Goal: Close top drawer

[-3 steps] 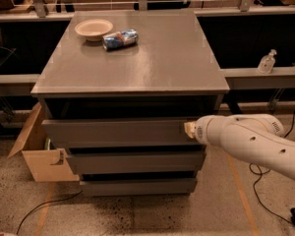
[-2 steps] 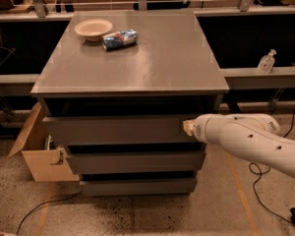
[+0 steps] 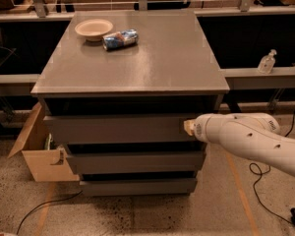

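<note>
The top drawer [image 3: 118,128] is a wide matte-grey panel under the cabinet top [image 3: 137,58], standing out a little from the cabinet with a dark gap above it. It is the tallest of three grey fronts; two shorter fronts [image 3: 132,161] sit below. My gripper [image 3: 188,127] is at the end of the white arm [image 3: 246,139] coming in from the right. Its tip rests against the right part of the top drawer's front panel.
A cream bowl [image 3: 93,29] and a blue-and-white packet [image 3: 120,39] lie on the cabinet top at the back left. An open cardboard box [image 3: 37,149] stands on the floor left of the cabinet. A clear bottle [image 3: 266,62] stands on the right shelf. Cables lie on the floor.
The arm and gripper have shifted slightly left along the drawer front. The drawer front has moved slightly in toward the cabinet.
</note>
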Robot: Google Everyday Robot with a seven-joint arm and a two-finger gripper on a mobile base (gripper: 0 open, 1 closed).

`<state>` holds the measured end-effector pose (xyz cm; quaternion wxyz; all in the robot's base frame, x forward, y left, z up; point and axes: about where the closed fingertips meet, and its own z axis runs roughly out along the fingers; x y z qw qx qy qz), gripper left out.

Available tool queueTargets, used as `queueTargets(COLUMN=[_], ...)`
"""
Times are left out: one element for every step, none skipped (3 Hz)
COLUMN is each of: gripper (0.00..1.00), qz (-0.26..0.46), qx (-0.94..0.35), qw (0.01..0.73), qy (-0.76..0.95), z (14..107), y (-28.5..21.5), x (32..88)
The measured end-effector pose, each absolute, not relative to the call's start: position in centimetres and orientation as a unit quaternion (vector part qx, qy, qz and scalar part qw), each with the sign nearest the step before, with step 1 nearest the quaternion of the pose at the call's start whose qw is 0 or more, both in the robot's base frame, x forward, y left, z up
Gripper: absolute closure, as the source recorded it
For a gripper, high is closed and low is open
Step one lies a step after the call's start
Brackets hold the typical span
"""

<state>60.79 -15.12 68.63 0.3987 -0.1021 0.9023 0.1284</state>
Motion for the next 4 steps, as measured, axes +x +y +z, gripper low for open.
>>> queueTargets(gripper=[1.0, 1.0, 1.0, 1.0], qz=[0.126, 0.12, 0.112, 0.093], qx=[-0.093, -0.078, -0.06, -0.04], qw=[0.386, 0.359, 0.314, 0.264], qy=[0.909, 0.922, 0.941, 0.959], z=[68.2, 67.0, 65.5, 64.1], y=[-15.7, -17.0, -18.7, -21.2], x=[60.3, 59.1, 57.5, 55.5])
